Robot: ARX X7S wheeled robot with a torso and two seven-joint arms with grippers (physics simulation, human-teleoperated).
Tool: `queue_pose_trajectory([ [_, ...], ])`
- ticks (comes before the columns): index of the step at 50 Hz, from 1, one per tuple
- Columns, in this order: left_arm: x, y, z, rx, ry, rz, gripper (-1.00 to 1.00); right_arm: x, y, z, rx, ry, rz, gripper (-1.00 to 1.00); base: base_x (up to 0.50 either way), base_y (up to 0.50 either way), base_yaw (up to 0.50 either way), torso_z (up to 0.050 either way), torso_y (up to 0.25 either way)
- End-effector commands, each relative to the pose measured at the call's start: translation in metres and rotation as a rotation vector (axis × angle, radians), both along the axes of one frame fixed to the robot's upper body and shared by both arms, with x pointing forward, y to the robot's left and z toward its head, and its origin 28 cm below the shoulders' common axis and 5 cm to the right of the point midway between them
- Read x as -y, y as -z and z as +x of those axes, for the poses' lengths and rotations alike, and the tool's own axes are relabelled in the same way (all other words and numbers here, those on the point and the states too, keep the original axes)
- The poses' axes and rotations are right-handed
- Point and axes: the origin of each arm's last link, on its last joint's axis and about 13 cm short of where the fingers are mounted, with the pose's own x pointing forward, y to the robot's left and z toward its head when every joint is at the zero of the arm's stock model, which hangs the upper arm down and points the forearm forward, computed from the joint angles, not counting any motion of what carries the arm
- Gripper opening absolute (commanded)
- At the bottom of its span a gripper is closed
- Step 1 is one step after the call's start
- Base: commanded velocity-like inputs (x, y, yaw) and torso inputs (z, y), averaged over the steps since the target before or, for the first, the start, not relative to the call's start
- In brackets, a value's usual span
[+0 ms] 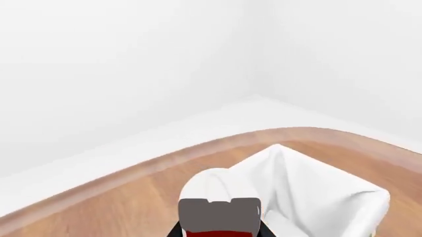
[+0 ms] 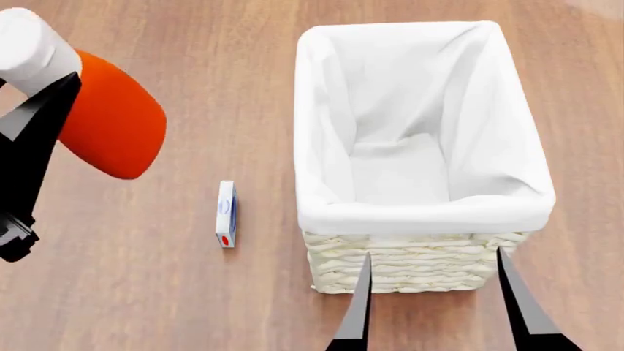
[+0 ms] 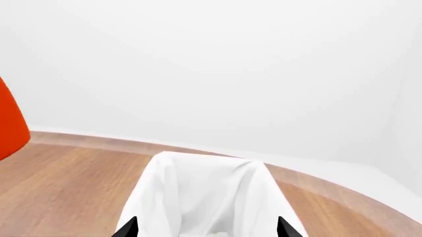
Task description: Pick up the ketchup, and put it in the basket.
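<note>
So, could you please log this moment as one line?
left gripper: holding ketchup aloft | basket: empty | right gripper: open, near basket

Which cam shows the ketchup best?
Head view: the ketchup shows cap and orange-red body, held by the left gripper. Left wrist shows only its cap up close; right wrist catches just an orange edge.
</note>
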Motion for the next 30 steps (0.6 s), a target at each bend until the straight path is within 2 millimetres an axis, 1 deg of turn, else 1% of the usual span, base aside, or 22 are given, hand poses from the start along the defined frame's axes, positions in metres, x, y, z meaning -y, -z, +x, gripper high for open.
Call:
queue_pose_trajectory([
  [1,0.005,-0.025,0.009,-0.014,0.072,0.099,-1.00,-0.001,0.001,0.001,-0.004,-0.003,-0.002,1.00,0.00,0.00,0.00,0.000,0.000],
  [3,0.005,-0.028,0.012,-0.019,0.084,0.112,-1.00,-0.003,0.002,0.000,-0.007,-0.014,-0.006,1.00,0.00,0.00,0.00,0.000,0.000],
  [10,0.006,-0.037,0.022,-0.038,0.111,0.164,-1.00,-0.001,0.001,0.000,-0.008,-0.011,-0.005,1.00,0.00,0.00,0.00,0.000,0.000],
  [12,0.008,-0.040,0.024,-0.049,0.143,0.175,-1.00,-0.002,0.001,0.000,-0.008,-0.012,-0.007,1.00,0.00,0.00,0.00,0.000,0.000],
  [18,0.007,-0.042,0.031,-0.078,0.180,0.179,-1.00,-0.001,0.001,0.000,-0.009,-0.019,-0.010,1.00,0.00,0.00,0.00,0.000,0.000],
  [23,0.004,-0.047,0.039,-0.086,0.175,0.204,-1.00,-0.001,0.001,0.000,-0.018,-0.042,0.006,1.00,0.00,0.00,0.00,0.000,0.000],
  [26,0.003,-0.048,0.043,-0.101,0.194,0.231,-1.00,0.001,-0.002,0.000,-0.019,-0.064,0.018,1.00,0.00,0.00,0.00,0.000,0.003],
  [28,0.004,-0.050,0.044,-0.109,0.204,0.241,-1.00,0.001,-0.009,-0.003,-0.023,-0.167,0.068,1.00,0.00,0.00,0.00,0.000,0.000],
  [30,0.005,-0.054,0.042,-0.108,0.215,0.236,-1.00,0.003,-0.013,-0.003,-0.025,-0.172,0.013,1.00,0.00,0.00,0.00,0.000,0.000],
])
